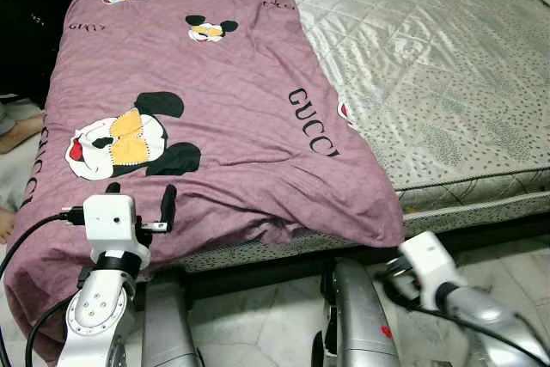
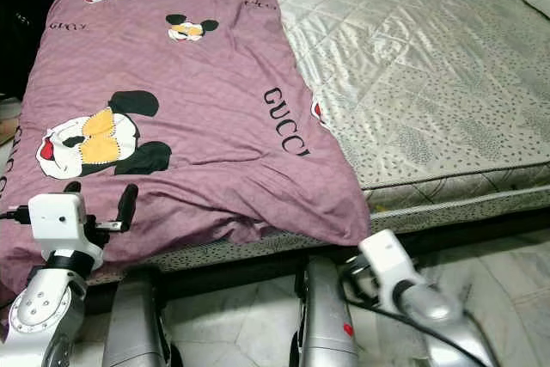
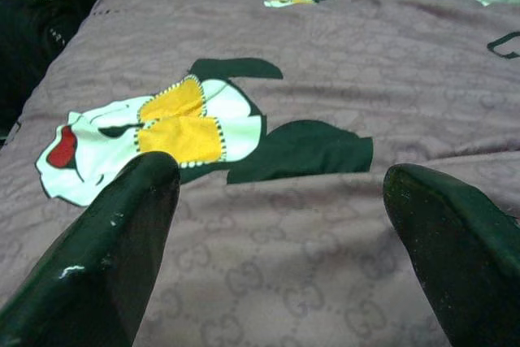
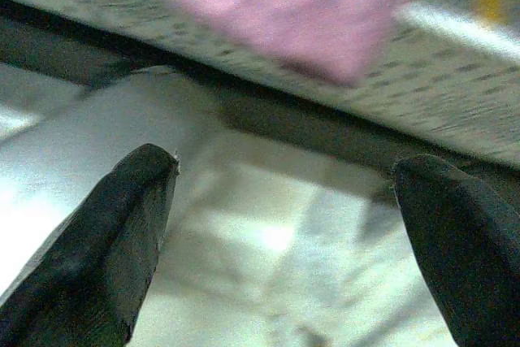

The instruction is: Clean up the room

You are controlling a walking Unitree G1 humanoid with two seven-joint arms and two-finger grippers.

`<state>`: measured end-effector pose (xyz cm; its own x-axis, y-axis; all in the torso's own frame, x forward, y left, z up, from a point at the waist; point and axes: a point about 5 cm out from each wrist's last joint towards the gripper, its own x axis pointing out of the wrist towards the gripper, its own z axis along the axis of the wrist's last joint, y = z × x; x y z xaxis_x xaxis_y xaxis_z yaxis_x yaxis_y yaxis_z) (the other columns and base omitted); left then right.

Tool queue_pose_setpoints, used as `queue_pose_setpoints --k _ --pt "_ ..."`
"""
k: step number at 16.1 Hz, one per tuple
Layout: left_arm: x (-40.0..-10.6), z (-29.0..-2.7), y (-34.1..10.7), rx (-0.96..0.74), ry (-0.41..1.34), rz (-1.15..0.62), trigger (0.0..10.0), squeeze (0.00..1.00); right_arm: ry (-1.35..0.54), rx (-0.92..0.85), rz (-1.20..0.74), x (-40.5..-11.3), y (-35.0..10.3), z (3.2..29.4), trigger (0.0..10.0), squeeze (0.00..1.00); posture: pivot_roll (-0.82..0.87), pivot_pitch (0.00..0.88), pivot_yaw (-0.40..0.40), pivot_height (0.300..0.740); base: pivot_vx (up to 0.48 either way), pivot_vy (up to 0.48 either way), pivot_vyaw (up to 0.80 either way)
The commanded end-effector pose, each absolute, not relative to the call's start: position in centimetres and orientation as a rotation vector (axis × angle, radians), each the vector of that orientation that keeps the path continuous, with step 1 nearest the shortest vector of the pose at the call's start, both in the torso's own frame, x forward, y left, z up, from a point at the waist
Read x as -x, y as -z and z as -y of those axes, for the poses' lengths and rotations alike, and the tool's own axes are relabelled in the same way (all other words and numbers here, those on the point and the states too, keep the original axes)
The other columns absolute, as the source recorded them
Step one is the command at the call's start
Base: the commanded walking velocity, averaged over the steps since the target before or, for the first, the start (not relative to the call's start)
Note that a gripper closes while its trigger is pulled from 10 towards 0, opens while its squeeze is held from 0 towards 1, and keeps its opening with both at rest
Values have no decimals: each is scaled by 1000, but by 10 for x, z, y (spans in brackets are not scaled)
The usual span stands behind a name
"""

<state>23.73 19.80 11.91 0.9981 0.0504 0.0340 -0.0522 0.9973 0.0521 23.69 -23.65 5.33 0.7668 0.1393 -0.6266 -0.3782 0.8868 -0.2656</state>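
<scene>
Quilted mattress (image 1: 430, 66) lies half bare; over its near-left half the purple blanket (image 1: 215, 126) spreads, one corner drooping past the edge. Left gripper (image 1: 140, 199) hovers spread-fingered above that blanket's near hem, likely to grasp it. Right gripper (image 4: 284, 225), fingers apart, hangs below the mattress edge.

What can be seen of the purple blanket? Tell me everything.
The purple blanket is soft, wrinkled fabric printed with cartoon mouse faces, black lettering and a faint logo pattern. It lies flat over the left side of the mattress, its near edge and corner drooping over the front. The left gripper, fingers open, sits at that edge.
</scene>
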Motion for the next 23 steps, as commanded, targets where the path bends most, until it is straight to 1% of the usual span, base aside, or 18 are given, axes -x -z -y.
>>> queue_pose_setpoints --k 1,4,7,8,9,10,11,13,14,15,16,17,18,19,21,23 --pt "-237 -200 -115 -54 -53 5 10000 0 -252 443 -648 -232 -50 248 10000 1000 -26 155 -6 508 0 0 0" --pt "-240 -200 -114 -53 -50 10 10000 0 -147 469 -704 -217 -38 273 10000 1000 -32 137 -3 508 0 0 0" --pt "-242 -201 -114 -56 -47 11 10000 0 -95 497 -757 -197 -26 288 10000 1000 -43 131 -1 508 0 0 0" --pt "-243 -201 -114 -57 -46 12 10000 0 -27 483 -781 -189 -20 298 10000 1000 -44 130 1 508 0 0 0" --pt "-245 -202 -114 -62 -48 15 10000 0 92 453 -765 -186 -20 310 10000 1000 -44 128 5 508 0 0 0" --pt "-249 -203 -116 -69 -53 23 10000 0 234 406 -613 -200 -39 319 10000 1000 -47 127 9 508 0 0 0" --pt "-255 -203 -118 -74 -59 33 10000 0 324 329 -377 -228 -73 316 10000 1000 -53 119 15 508 0 0 0" --pt "-262 -202 -120 -77 -63 45 10000 0 331 260 -178 -256 -106 303 10000 1000 -56 105 16 508 0 0 0" --pt "-271 -200 -124 -76 -63 66 10000 0 286 222 -51 -280 -132 282 10000 1000 -54 81 15 508 0 0 0" --pt "-278 -198 -129 -68 -61 83 10000 0 224 182 29 -295 -147 261 10000 1000 -52 68 14 508 0 0 0" --pt "-282 -197 -131 -63 -59 93 10000 0 190 147 55 -301 -151 250 10000 1000 -49 53 13 508 0 0 0" --pt "-287 -196 -136 -53 -53 117 10000 0 117 59 76 -310 -151 229 10000 980 -47 29 15 508 0 0 0" --pt "-290 -195 -138 -45 -50 127 10000 0 75 29 84 -312 -150 218 10000 776 -44 9 17 508 0 0 0" --pt "-295 -192 -140 -32 -43 139 10000 0 32 -16 88 -318 -148 203 10000 16 -43 0 26 508 0 0 0" --pt "-303 -188 -142 -15 -31 162 10000 0 -27 -90 88 -327 -146 182 10000 0 -47 0 43 508 0 0 0" --pt "-319 -181 -146 6 0 188 10000 0 -70 -169 140 -341 -151 158 10000 0 -50 0 55 508 0 0 0"
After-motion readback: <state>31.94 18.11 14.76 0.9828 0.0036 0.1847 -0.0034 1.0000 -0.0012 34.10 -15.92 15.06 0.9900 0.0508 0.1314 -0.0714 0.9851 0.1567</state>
